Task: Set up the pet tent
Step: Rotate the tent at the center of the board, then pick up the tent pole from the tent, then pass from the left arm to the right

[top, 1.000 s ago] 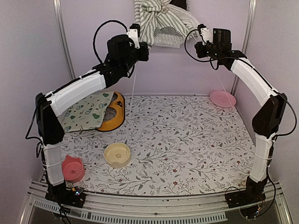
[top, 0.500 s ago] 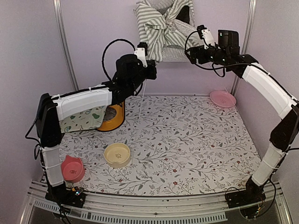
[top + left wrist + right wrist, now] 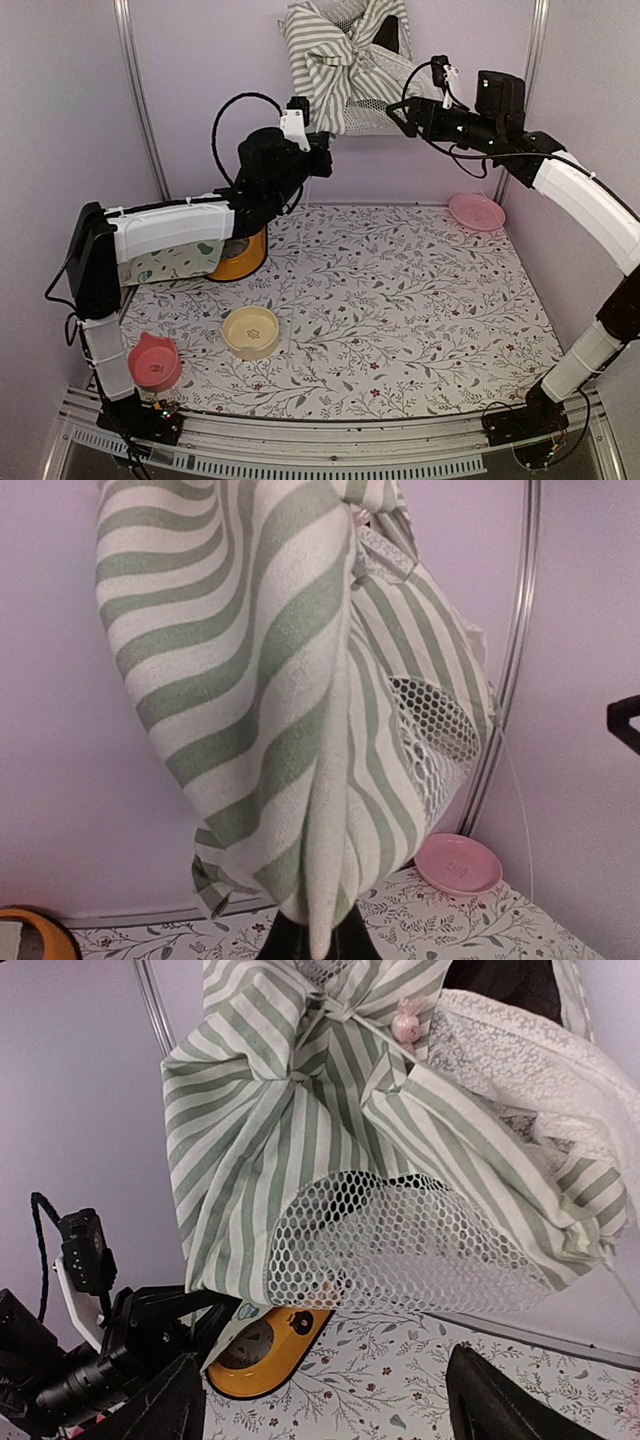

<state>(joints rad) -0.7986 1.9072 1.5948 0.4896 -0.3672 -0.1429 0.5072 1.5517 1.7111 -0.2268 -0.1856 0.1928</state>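
Top external view: the tent [image 3: 345, 60] is up in the air against the back wall, a bunched striped bundle well above the table [image 3: 400, 300]. Nothing is standing yet!
Left pincer [image 3: 322, 150]: clamped tight on a fold of the stripes. The left wrist view shows the cloth pinched right at its fingers and billowing up from there.
Right pincer [image 3: 400, 112]: jaws spread wide with nothing in them, hovering just beside the mesh panel [image 3: 400, 1250] on the bundle's right side.
Tent shape: twisted and knotted on itself, with the lace [image 3: 520, 1050] crumpled at the upper right. There is no cone and no doorway to speak of.
Done so far: only the lift, I'd say. The tent is off the table and hanging from one arm.
Left to do: nearly all of it, by my reckoning. It needs shaking loose, the legs spreading, then planting upright on the table.
Poles: too thin to follow here, so I can't tell how they lie.
Table: floral-print cover. A yellow bowl [image 3: 250, 331] sits front left and a pink cat-eared bowl [image 3: 155, 362] at the near-left corner. A pink dish [image 3: 477, 211] is far right. An orange dish [image 3: 243, 262] and a printed mat [image 3: 170, 265] lie under the left arm.
Room: lilac walls [image 3: 200, 100] on three sides, with a metal upright [image 3: 140, 100] at each back corner.
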